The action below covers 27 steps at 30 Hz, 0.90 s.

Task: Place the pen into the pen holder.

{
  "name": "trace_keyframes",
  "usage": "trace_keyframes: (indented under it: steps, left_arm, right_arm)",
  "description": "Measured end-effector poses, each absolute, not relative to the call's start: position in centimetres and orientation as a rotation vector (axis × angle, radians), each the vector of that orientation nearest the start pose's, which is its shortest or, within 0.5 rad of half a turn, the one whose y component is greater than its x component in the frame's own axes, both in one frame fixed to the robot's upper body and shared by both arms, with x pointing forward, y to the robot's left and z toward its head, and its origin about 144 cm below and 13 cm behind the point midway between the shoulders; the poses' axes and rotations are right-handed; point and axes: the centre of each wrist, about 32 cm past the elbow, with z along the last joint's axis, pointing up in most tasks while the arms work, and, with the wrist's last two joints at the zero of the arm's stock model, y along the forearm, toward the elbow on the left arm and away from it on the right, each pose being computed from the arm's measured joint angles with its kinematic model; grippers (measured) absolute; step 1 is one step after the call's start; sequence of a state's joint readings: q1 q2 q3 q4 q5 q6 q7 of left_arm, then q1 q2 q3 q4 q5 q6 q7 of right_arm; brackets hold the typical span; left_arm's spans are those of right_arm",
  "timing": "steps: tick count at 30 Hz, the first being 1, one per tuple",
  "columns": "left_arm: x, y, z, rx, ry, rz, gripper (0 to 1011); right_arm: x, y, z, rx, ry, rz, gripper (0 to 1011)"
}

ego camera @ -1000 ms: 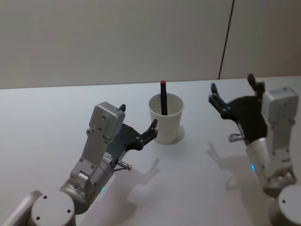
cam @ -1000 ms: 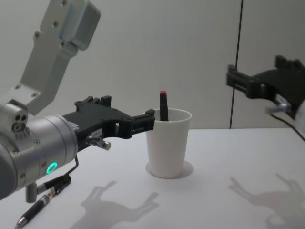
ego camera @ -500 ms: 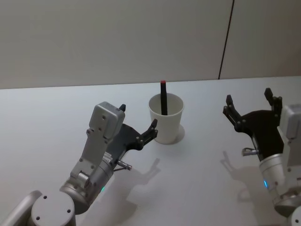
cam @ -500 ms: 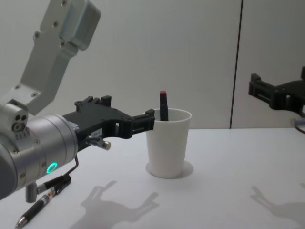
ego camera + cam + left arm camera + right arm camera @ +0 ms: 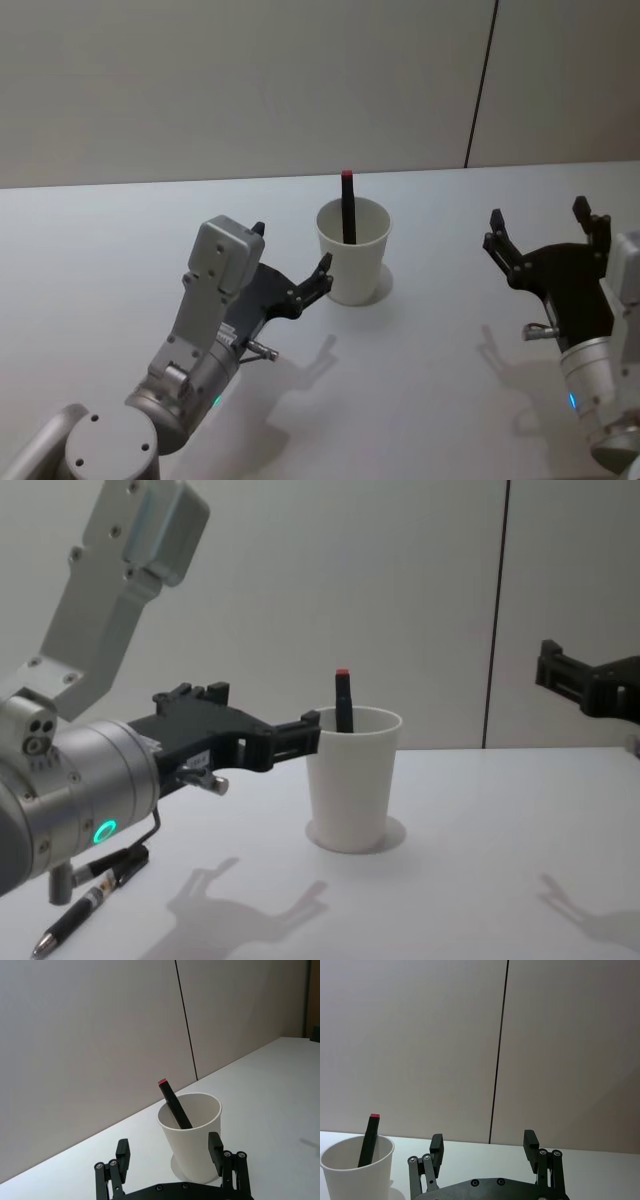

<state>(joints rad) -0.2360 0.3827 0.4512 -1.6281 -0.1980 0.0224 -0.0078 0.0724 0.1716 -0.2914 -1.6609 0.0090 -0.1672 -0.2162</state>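
Two empty grippers gape: left gripper [image 5: 292, 247] beside pen holder [image 5: 355, 265], right gripper [image 5: 538, 212] drawn farther back.

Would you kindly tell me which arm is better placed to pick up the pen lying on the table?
Left, probably: the loose pen lies on the table below the left arm, whose open left gripper hovers beside the pen holder. The open right gripper is far off to the right.

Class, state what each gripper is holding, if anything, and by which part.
Nothing is held. The left gripper and the right gripper are both open and empty; the pen stands in the pen holder.
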Motion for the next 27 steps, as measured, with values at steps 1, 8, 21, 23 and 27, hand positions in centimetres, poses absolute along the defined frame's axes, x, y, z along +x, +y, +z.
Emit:
trace_keyframes:
  steps: [1, 8, 21, 23, 27]
  left_arm:
    - [49.2, 20.0, 120.5, 0.073, -0.264, 1.136, 1000]
    - [49.2, 20.3, 120.9, 0.105, -0.257, 1.169, 1000]
    - [49.2, 21.3, 121.7, 0.196, -0.215, 1.245, 999]
    - [49.2, 21.5, 121.8, 0.214, -0.200, 1.256, 1000]
    - [49.3, 21.9, 122.0, 0.242, -0.166, 1.271, 999]
  right_arm:
    - [46.4, -18.0, 118.4, 0.164, -0.319, -1.465, 1002]
    - [46.2, -18.1, 118.4, 0.163, -0.317, -1.468, 1002]
    - [46.1, -18.1, 118.3, 0.163, -0.314, -1.471, 1002]
    - [46.1, -18.1, 118.3, 0.163, -0.314, -1.471, 1002]
    - [46.1, -18.1, 118.3, 0.163, -0.314, -1.472, 1002]
